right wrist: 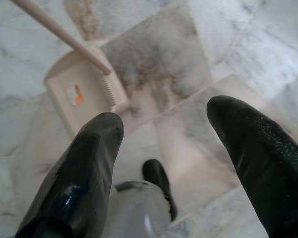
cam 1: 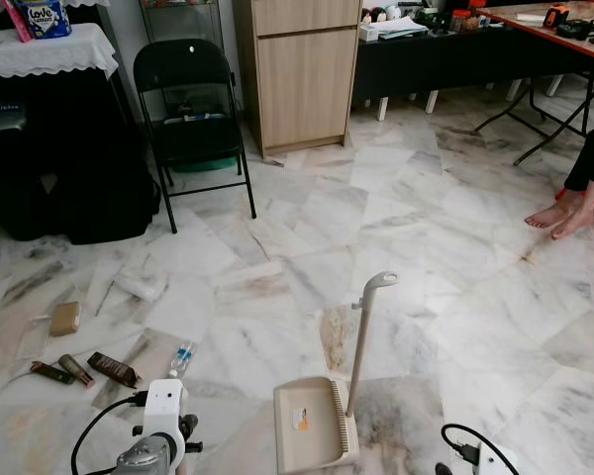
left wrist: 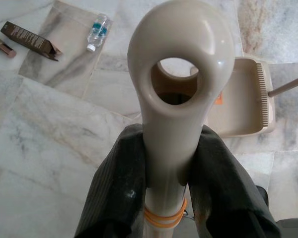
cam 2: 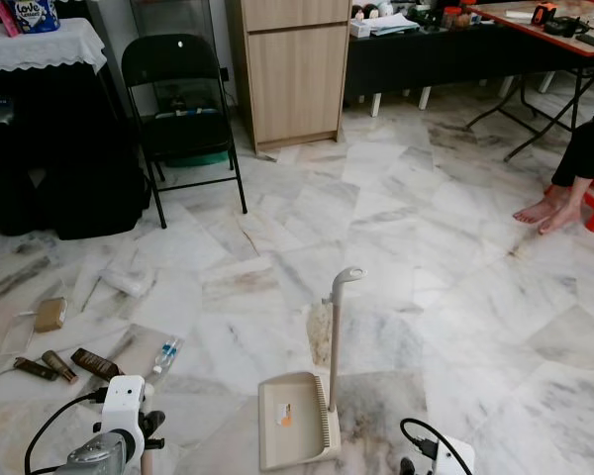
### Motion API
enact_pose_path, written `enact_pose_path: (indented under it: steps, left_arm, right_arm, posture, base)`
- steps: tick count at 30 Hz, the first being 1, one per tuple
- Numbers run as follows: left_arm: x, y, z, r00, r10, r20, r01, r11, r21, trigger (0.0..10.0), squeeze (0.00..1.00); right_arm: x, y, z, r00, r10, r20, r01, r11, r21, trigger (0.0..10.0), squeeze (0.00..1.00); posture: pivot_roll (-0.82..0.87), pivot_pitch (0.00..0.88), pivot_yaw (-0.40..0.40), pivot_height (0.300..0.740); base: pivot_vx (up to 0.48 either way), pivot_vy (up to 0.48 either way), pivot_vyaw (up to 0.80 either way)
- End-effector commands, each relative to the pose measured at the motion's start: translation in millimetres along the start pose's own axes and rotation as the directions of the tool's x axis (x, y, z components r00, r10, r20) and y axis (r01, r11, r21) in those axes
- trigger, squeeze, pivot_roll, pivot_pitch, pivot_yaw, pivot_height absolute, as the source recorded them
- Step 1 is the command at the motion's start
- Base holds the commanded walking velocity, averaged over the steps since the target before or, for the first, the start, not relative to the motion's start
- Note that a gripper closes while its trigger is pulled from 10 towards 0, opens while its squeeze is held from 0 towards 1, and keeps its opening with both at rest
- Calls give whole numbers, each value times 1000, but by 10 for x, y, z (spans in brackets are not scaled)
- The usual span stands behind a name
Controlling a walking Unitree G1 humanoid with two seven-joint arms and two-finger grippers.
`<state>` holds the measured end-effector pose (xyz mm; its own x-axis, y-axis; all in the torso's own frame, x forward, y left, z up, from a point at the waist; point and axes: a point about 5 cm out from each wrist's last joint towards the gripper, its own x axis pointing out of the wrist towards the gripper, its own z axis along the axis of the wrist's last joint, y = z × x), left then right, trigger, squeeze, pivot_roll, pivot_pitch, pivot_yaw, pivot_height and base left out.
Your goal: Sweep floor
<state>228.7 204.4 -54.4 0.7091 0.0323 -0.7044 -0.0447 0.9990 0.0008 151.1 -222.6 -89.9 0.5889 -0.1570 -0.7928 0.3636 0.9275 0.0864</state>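
Note:
My left gripper (left wrist: 166, 144) is shut on the beige broom handle (left wrist: 181, 59), just under its looped end with the hanging hole. A beige dustpan (cam 1: 312, 426) lies on the marble floor right in front of me, its long handle (cam 1: 361, 336) standing upright. My right gripper (right wrist: 164, 119) hangs open above the floor beside the dustpan (right wrist: 77, 94), with nothing between its fingers. Litter lies at the left: a small water bottle (cam 1: 181, 356), a brown box (cam 1: 112, 369), a brown tube (cam 1: 76, 370), a tan packet (cam 1: 65, 318) and a crumpled white wrapper (cam 1: 139, 287).
A black folding chair (cam 1: 193, 109) and a wooden cabinet (cam 1: 302, 74) stand at the back. Black bags (cam 1: 59, 168) sit under a cloth-covered table on the left. A seated person's bare feet (cam 1: 559, 216) rest on the floor at the right, near a folding table (cam 1: 549, 40).

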Motion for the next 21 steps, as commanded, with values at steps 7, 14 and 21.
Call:
enact_pose_path:
  steps: [7, 14, 21]
  left_arm:
    - [-5, 1, -15, 1000, -4, 3, 5, 1000, -21, 10000, 0]
    - [-4, -4, -17, 1000, -8, 1, 8, 1000, -19, 10000, 0]
    - [-3, -17, -15, 1000, -13, 4, 14, 1000, -22, 10000, 0]
  right_arm:
    - [36, 81, 102, 1000, 6, 17, -6, 1000, -11, 10000, 0]
    - [48, 8, 175, 1000, -7, 13, 7, 1000, -11, 10000, 0]
    - [65, -25, 292, 999, -8, 36, 9, 1000, -14, 10000, 0]
  posture:
    - [-129, 0, -2, 740]
    - [-130, 0, -1, 740]
    - [-131, 0, 0, 740]
  base:
    - [73, 0, 0]
    - [0, 0, 0]
    - [0, 0, 0]
